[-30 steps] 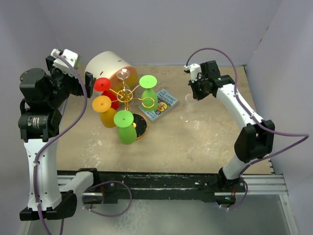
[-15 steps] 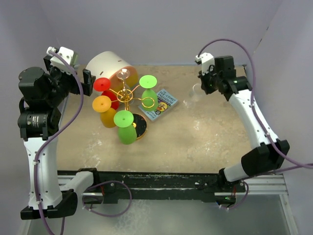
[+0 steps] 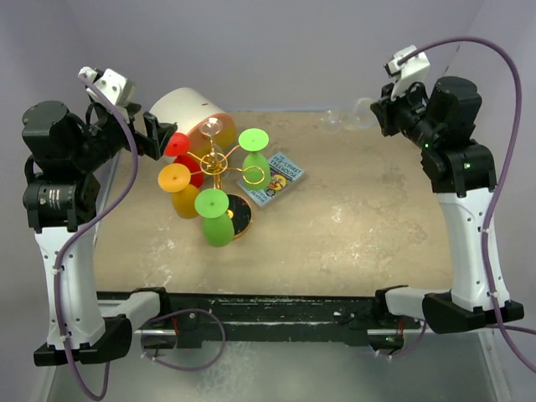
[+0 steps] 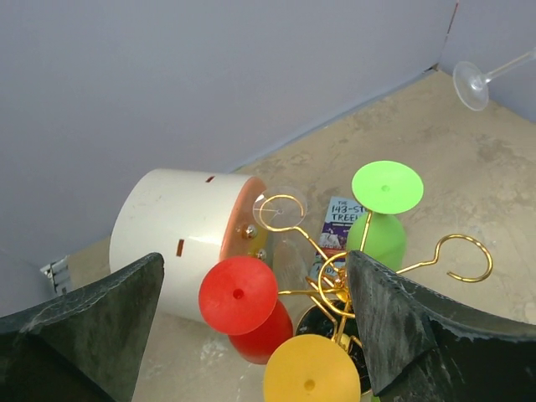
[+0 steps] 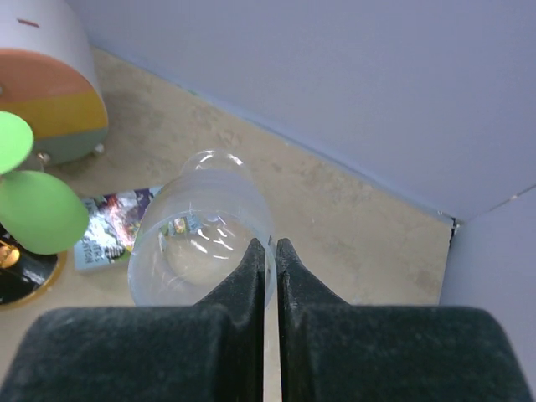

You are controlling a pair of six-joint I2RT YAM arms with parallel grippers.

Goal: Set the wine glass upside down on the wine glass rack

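1. Your right pincer (image 3: 381,113) is squeezed shut on the clear glass (image 3: 356,111).
2. The clear glass is up in the air, tipped on its side. It is over the back right corner of the table (image 3: 352,226).
3. It is well apart from the rack (image 3: 216,163), which stands on the left part of the table.
4. The rack holds a red glass (image 3: 174,144), a yellow glass (image 3: 174,177) and two green glasses (image 3: 212,203), all upside down.
5. Your left pincer (image 3: 163,136) is wide open. It hangs just beside the rack, near the white tub (image 3: 188,109).
6. A book (image 3: 272,177) lies flat on the table, just right of the rack.
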